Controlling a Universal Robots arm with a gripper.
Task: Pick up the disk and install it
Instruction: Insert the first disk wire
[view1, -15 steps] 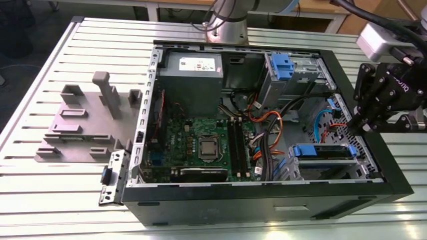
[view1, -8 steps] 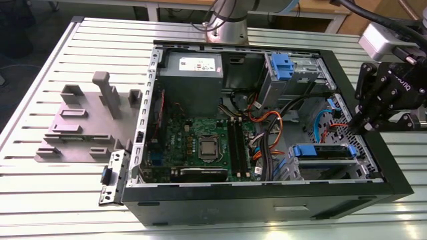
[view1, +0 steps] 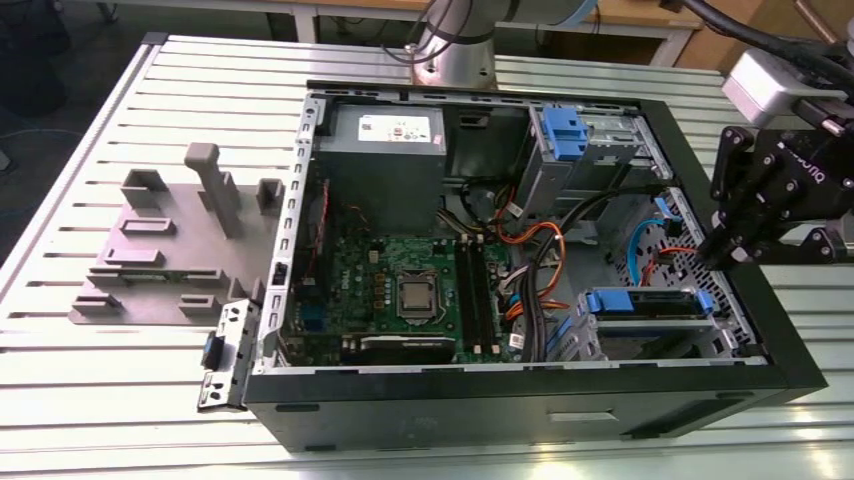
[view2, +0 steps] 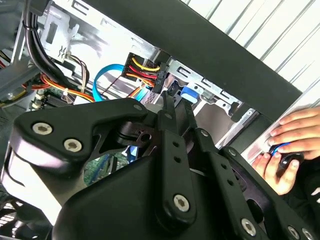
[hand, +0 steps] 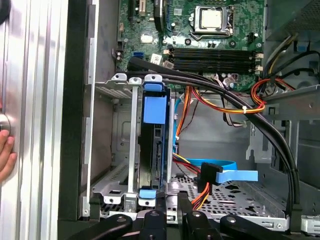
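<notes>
The disk (hand: 151, 150) stands on edge inside the metal drive cage (hand: 116, 130) at the case's corner, blue carrier rail and tab showing. In the exterior view the disk (view1: 645, 301) lies in that cage at the case's front, on the exterior view's right. My gripper (view1: 727, 255) hangs just above the case's right wall, a little off the disk. In the first wrist view the gripper (hand: 172, 212) sits close to the blue end tab, not touching it. In the second wrist view the gripper (view2: 176, 102) has its fingers slightly open and holds nothing.
The open black computer case (view1: 400, 420) lies on a slatted metal table (view1: 134, 400). A grey slotted stand (view1: 174, 240) is on the exterior view's left. Cable bundles (hand: 240, 100) and a blue ribbon cable (hand: 235, 175) run beside the cage. A person's hand (view2: 290, 145) rests outside the case.
</notes>
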